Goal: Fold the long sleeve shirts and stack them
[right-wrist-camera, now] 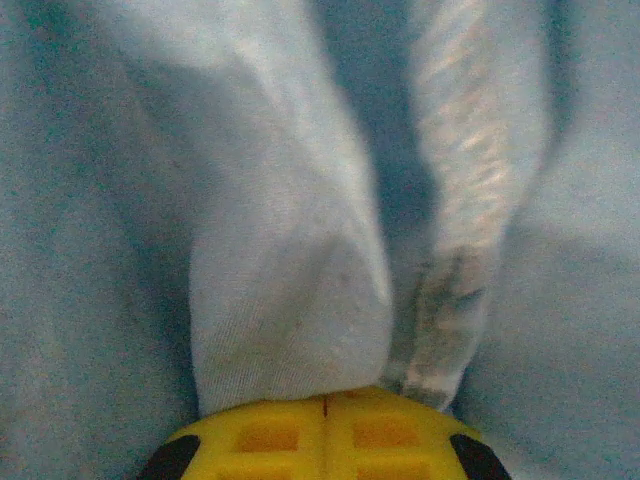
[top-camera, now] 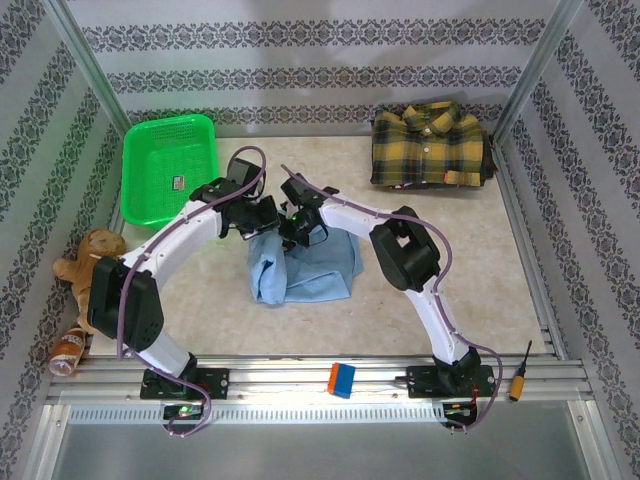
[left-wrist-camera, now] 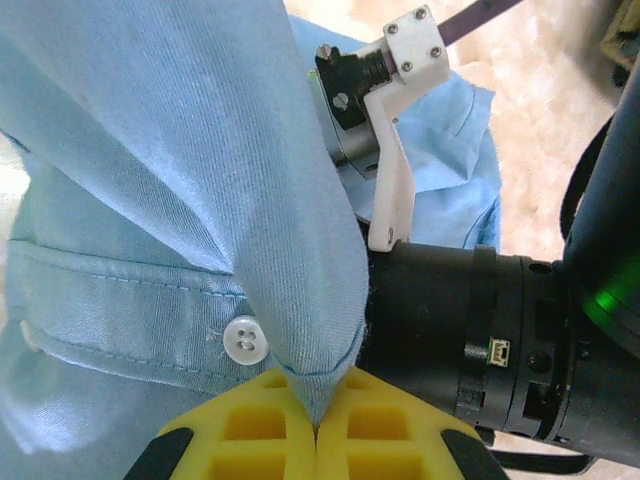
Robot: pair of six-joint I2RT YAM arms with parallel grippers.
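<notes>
**Pinching the blue shirt [top-camera: 310, 272] from both sides, mid-table**

Both arms lean in toward the middle of the top view and meet right over the blue shirt. It sits in a crumpled heap on the table [top-camera: 480, 280], centre of the frame, a bit left.

In its own view the left gripper [left-wrist-camera: 317, 425] is clamped tight. Its yellow jaws are pressed together at the bottom edge with a peak of blue cloth caught between them, and the fabric rises from there in a taut ridge toward the upper left. A white button [left-wrist-camera: 245, 340] sits just left of the pinch. The right arm's black wrist [left-wrist-camera: 480, 330] shows very close by on the right side of that view.

The right gripper [right-wrist-camera: 325, 405] is closed too, yellow tips together at the bottom of its view, with blue cloth bunched right against them. That view is pretty blurry. I'd say it has hold of a fold or two, but I can't tell which part of the shirt.

The plaid shirt [top-camera: 430, 148] lies folded in the upper right of the top view, well apart from the blue one.

Other stuff in the top view:
- green basket [top-camera: 160, 150], upper left
- stuffed toy [top-camera: 95, 258] and bottle [top-camera: 68, 350], at the left edge
- blue-and-orange block [top-camera: 342, 380], on the rail between the bases
- screwdriver [top-camera: 520, 375], lower right
</notes>
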